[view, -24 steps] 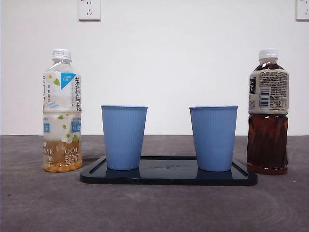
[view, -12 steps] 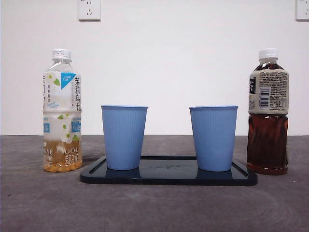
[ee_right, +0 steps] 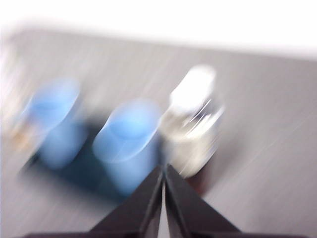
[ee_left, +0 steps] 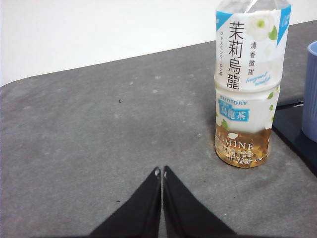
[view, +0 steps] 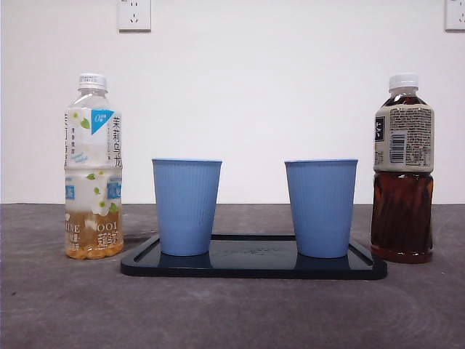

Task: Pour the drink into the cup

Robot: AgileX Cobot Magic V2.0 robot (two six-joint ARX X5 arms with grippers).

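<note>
Two blue ribbed cups are standing upright on a black tray (view: 254,270) in the middle of the grey table (view: 58,305): the left cup (view: 187,206) and the right cup (view: 321,208), well apart from each other. A jasmine oolong tea bottle (view: 93,167) with a white cap is standing on the table just beside the tray's left end, holding only a little pale amber liquid at its base. A dark tea bottle (view: 403,169), nearly full and also white-capped, is standing near the tray's right end.

The left gripper (ee_left: 162,172) is hovering over bare table near the jasmine oolong tea bottle (ee_left: 249,82), its jaws pressed together and gripping nothing. The right gripper (ee_right: 164,169) is moving quickly above the scene with its jaws also closed on nothing; its view is heavily blurred, but the white-capped shape just beyond the tips is probably the dark tea bottle (ee_right: 193,121), beside the two cups.
</note>
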